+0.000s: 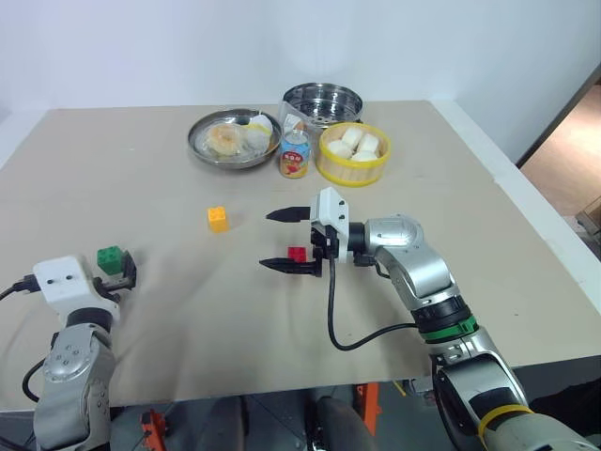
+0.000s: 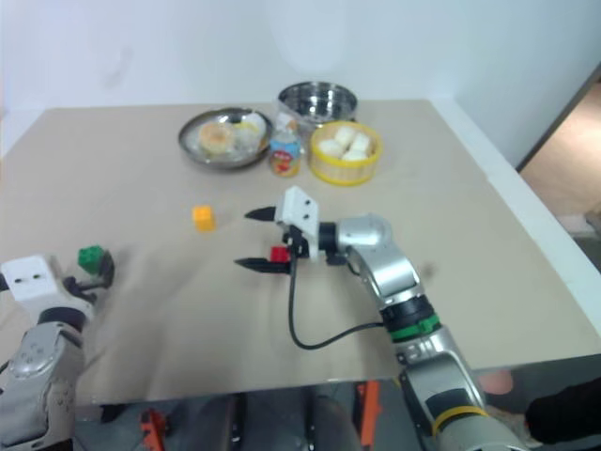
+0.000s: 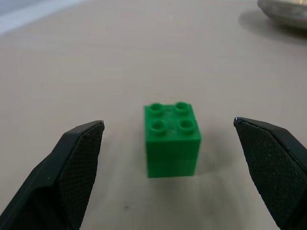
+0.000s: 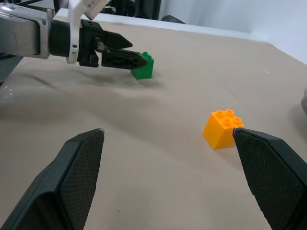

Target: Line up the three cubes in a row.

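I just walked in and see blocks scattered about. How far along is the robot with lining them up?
Nothing looks lined up yet: the green cube, yellow cube and red cube sit apart on the table. In hand: the open left tool faces the green cube without touching it; the open right tool hovers by the red one. All the lining up is left.

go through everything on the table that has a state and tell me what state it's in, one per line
Left gripper: open, empty, green cube ahead between its fingers.
Right gripper: open, empty.
Green cube: upright, untouched.
Red cube: on table, by right gripper.
Yellow-orange cube: upright, alone.
Yellow basket: holds white buns.
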### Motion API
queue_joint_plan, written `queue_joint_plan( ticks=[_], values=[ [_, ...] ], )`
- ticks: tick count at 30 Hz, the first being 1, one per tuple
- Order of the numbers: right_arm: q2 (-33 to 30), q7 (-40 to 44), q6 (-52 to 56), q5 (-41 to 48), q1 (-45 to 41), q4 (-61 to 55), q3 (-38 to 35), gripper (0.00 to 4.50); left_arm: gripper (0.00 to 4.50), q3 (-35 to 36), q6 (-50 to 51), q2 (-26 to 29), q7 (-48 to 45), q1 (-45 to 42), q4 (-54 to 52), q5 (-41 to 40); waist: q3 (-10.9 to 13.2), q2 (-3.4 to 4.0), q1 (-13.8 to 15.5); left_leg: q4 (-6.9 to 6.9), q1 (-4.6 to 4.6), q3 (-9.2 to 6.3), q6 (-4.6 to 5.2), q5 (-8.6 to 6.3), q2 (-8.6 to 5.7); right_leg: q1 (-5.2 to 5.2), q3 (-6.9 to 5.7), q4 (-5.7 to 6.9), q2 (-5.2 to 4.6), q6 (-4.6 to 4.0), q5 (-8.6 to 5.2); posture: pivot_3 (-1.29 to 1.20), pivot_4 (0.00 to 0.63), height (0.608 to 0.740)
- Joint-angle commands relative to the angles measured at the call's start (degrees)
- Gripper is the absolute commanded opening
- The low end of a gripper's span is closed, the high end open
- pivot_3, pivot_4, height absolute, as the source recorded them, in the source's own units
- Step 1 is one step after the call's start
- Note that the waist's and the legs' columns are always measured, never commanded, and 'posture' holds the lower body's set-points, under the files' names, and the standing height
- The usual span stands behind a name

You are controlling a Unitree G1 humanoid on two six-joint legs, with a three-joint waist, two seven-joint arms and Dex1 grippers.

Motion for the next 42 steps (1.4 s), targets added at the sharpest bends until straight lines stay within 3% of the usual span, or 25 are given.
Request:
queue_joint_plan(
  ticks=[1,2,3,11,15,18,23,26,32,42],
  values=[
    [-0.44,-0.33,-0.77,-0.04,-0.84,-1.17,-0.51,4.44,4.50,0.54,1.84,1.29,-0.58,-1.21,1.21,-0.93,0.00,0.00,0.00,0.00,0.00,0.00,0.00,0.00,0.00,0.00,0.00,0.00,0.00,0.00,0.00,0.00,0.150,0.740],
    [-0.53,-0.45,-0.76,-0.08,-0.75,-1.27,-0.55,4.44,4.50,0.58,1.80,1.39,-0.62,-1.49,1.79,-0.88,0.00,0.00,0.00,-0.01,0.00,0.00,0.00,0.00,0.01,0.00,-0.01,0.00,0.01,0.00,0.00,0.00,0.150,0.740],
    [-0.63,-0.53,-0.71,-0.08,-0.66,-1.39,-0.60,4.50,3.95,0.88,1.76,1.42,-0.41,-1.93,2.36,-0.89,0.00,0.00,0.00,-0.01,0.00,-0.01,0.00,0.00,0.01,-0.01,-0.01,0.00,0.02,0.01,0.01,0.00,0.150,0.740],
    [-1.02,-1.12,-0.57,-0.13,-0.29,-1.83,-0.88,4.50,1.28,1.10,0.85,3.67,-0.80,-4.11,5.30,-0.27,0.00,-0.02,0.00,-0.02,0.00,-0.01,0.00,0.00,0.01,-0.01,-0.01,0.00,0.01,0.01,0.01,0.00,0.150,0.740],
    [-1.28,-1.40,-0.56,-0.20,-0.30,-1.86,-0.84,4.50,1.29,0.86,1.27,4.35,-1.78,-4.00,5.60,-0.87,0.01,-0.02,0.00,-0.03,0.00,-0.01,-0.01,0.00,0.00,-0.01,-0.01,0.00,0.00,0.01,0.01,0.00,0.150,0.740],
    [-1.64,-1.55,-0.68,-0.28,-0.25,-2.01,-0.96,4.50,1.29,-2.92,0.45,6.35,-8.25,-2.61,3.94,-1.63,0.01,-0.02,0.00,-0.03,0.00,-0.01,-0.01,-0.01,0.01,-0.02,-0.02,0.00,0.00,0.01,0.01,0.00,0.150,0.740],
    [-3.50,-1.23,-0.09,0.46,0.27,-4.04,-1.76,4.50,1.29,-15.70,-1.93,14.87,-30.52,-0.17,-3.35,-6.14,0.01,-0.02,0.18,-0.06,-0.06,0.01,-0.13,-0.08,-0.02,-0.07,-0.01,-0.02,-0.07,-0.04,-0.02,0.00,0.150,0.740],
    [-5.79,-0.06,3.01,2.63,1.54,-7.96,-2.70,4.50,1.29,-20.89,-5.17,21.46,-42.20,-2.71,-2.09,-5.95,0.01,-0.01,0.08,-0.09,-0.11,0.13,-0.15,-0.10,0.01,-0.17,0.05,-0.04,-0.09,-0.07,-0.01,0.00,0.150,0.740],
    [-12.43,1.66,10.59,5.99,6.02,-16.68,-3.54,4.50,1.29,-27.52,-15.75,27.40,-63.50,-20.58,19.39,-3.56,0.03,0.02,0.49,-0.22,-0.18,0.21,0.00,0.00,0.08,-0.39,0.07,-0.03,0.04,-0.18,0.04,0.00,0.150,0.740],
    [-12.91,-3.51,16.08,8.81,8.75,-22.20,-5.79,4.50,1.29,-31.23,-28.76,25.13,-82.77,-38.91,48.13,-0.99,0.03,0.01,-0.07,-0.19,-0.66,0.35,0.06,-0.03,0.13,-0.86,0.33,-0.01,0.26,0.35,0.23,0.00,0.150,0.740]
  ],
)
